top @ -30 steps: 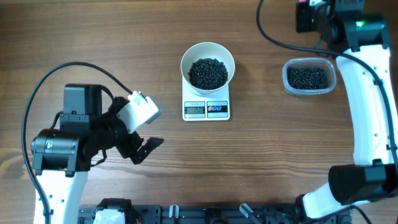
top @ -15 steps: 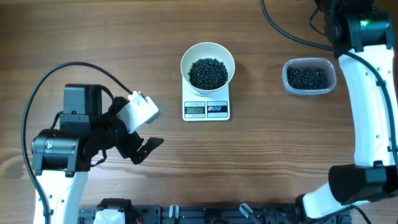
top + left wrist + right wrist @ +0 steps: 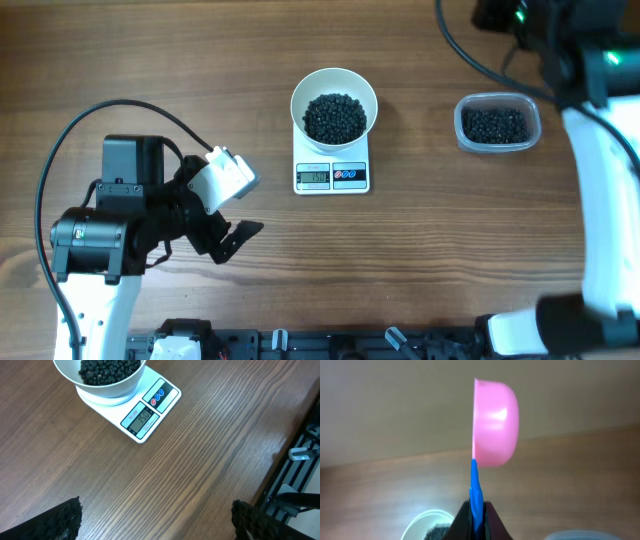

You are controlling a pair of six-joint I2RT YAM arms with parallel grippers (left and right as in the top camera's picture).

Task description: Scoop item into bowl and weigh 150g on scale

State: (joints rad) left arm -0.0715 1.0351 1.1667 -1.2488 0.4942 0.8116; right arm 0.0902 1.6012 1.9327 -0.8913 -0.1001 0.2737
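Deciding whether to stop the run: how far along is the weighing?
Done: beans sit in the bowl on the scale, whose display seems to read about 150. In hand: the right end effector grips a pink scoop, raised and turned on its side. Remaining: perhaps only setting the scoop down; the left end effector is open, idle.

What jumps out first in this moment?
A white bowl filled with black beads sits on the scale at table centre. In the right wrist view, the right claw is shut on the blue handle of a pink scoop held up edge-on. A clear tub of more beads stands to the bowl's right.
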